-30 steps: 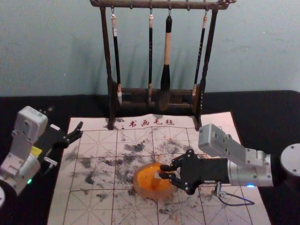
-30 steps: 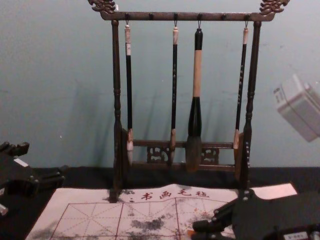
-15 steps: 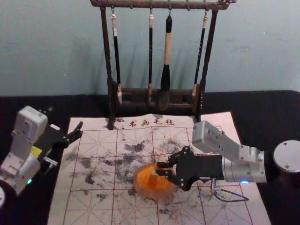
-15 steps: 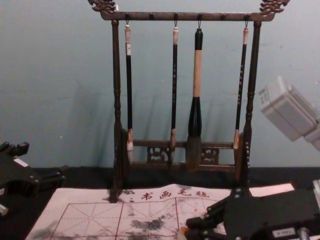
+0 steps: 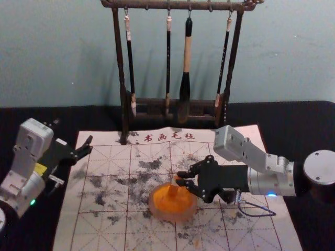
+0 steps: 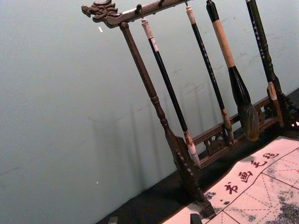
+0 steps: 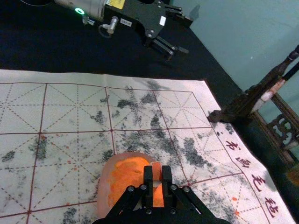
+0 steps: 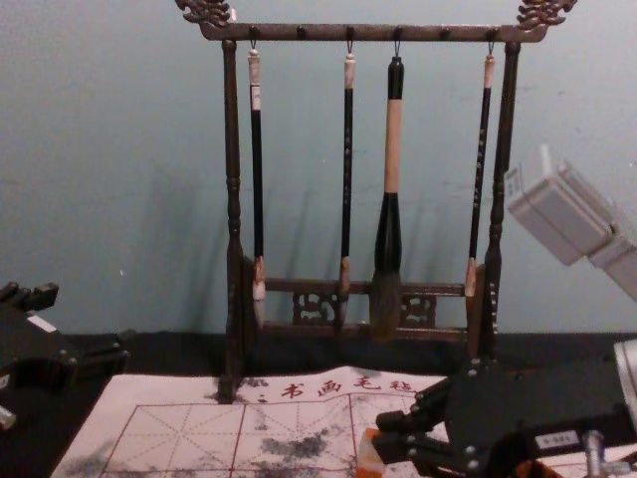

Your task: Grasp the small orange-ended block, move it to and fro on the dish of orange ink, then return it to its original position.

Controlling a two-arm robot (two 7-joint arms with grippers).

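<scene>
Pinching orange-ended block (image 5: pixel 175 181) in my right hand (image 5: pixel 178 178) over round, ink-slick dish (image 5: pixel 180 217); left hand (image 5: pixel 73 134) wide, near gridded mat (image 5: pixel 104 230).

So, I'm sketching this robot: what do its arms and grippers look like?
The silver-grey left arm and right arm have boxy grey housings. The left gripper and right gripper are black, jointed, white-labelled. Left adds a yellow label and green light; right, a blue light and thin looping cable.
</scene>
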